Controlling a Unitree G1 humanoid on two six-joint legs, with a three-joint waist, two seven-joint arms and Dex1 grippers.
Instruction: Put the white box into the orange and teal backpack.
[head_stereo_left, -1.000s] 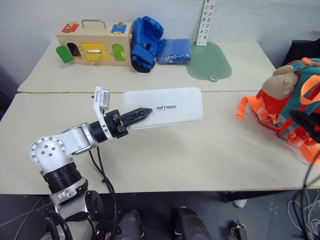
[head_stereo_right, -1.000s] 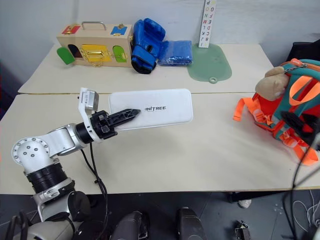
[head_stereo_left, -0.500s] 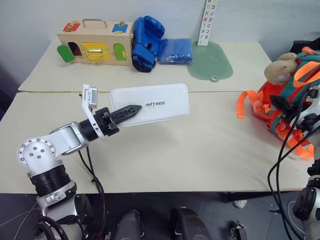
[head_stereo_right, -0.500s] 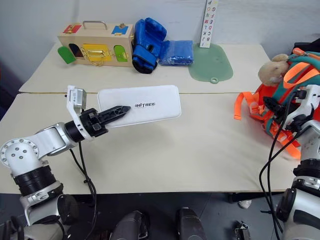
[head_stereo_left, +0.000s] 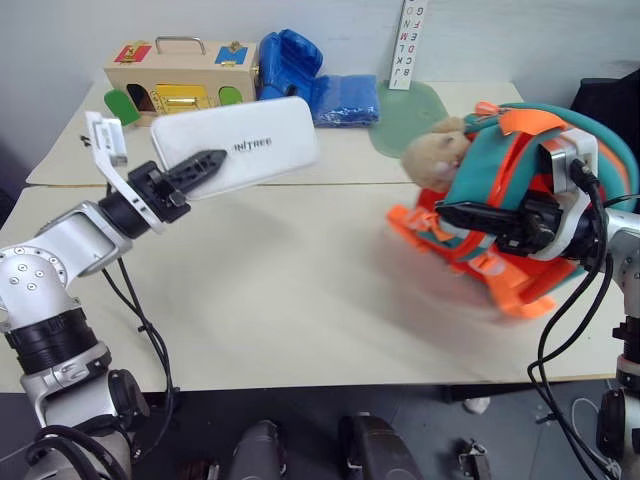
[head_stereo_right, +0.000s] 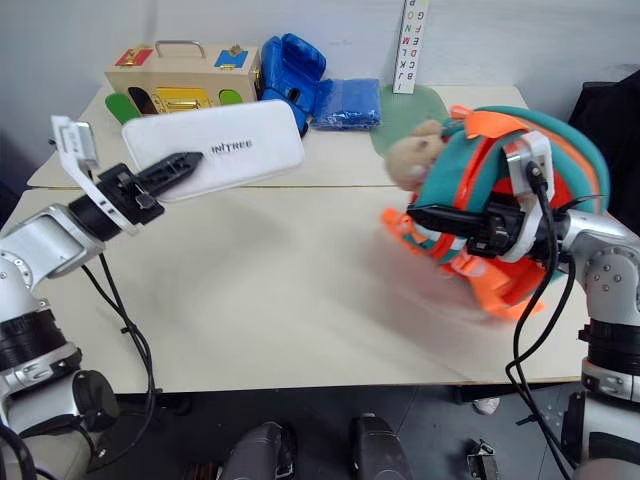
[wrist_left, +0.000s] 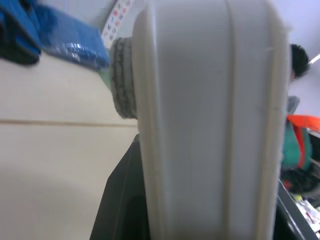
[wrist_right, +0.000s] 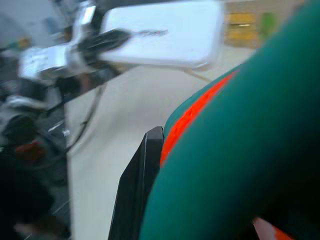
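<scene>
The white box (head_stereo_left: 255, 145), flat with grey lettering, hangs tilted above the table's left half. My left gripper (head_stereo_left: 205, 160) is shut on its near end, and in the left wrist view the white box (wrist_left: 210, 125) rises edge-on between the black fingers (wrist_left: 125, 200). The orange and teal backpack (head_stereo_left: 505, 150), with a tan plush animal (head_stereo_left: 432, 160) on it, sits at the right, tipped toward the middle. My right gripper (head_stereo_left: 445, 212) points left across its front, shut on its fabric. From the right wrist, teal and orange backpack cloth (wrist_right: 250, 150) presses against a finger (wrist_right: 142, 185).
On the far table stand a wooden box with coloured latches (head_stereo_left: 180, 75), a blue boxing glove (head_stereo_left: 285, 65), a blue bag (head_stereo_left: 345, 98), a green mat (head_stereo_left: 395, 125) and a letter strip (head_stereo_left: 410, 40). Bare tabletop (head_stereo_left: 300, 280) lies between the arms.
My left gripper raised the white box off the table, up and to the left. My right gripper closed on the backpack and swung it left toward the table's middle.
</scene>
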